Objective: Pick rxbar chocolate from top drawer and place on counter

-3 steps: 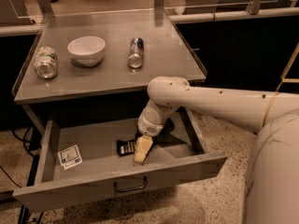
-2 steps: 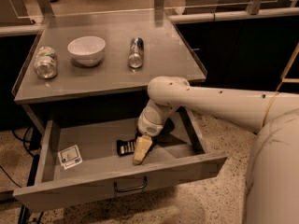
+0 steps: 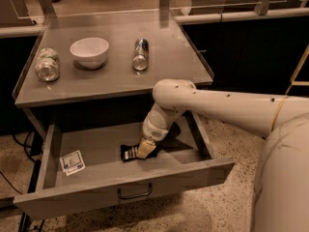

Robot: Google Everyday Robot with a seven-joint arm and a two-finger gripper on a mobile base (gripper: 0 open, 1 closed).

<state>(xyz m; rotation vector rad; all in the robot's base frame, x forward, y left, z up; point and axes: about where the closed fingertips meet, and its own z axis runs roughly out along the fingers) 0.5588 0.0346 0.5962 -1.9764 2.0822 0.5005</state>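
Dark-wrapped rxbar chocolate (image 3: 128, 153) lies on top drawer (image 3: 87, 197) floor, right of centre. Gripper (image 3: 146, 149) down inside drawer, at bar's right end; whether it has hold, cannot tell. Risk: thin flat bar slips during lift, or snags drawer front before reaching desk (image 3: 169, 62).

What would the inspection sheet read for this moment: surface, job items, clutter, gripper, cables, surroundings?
Surface: grey metal counter, above an open drawer.
Job items: dark snack bar lies in the drawer, right of centre, not yet on the counter.
Clutter: white bowl, can on its side and jar on its side on the counter; white card in the drawer's left part.
Gripper: gripper is down inside the drawer at the snack bar's right end.
Cables: dark cable on the floor left of the drawer.
Surroundings: speckled floor; dark cabinets to the right.
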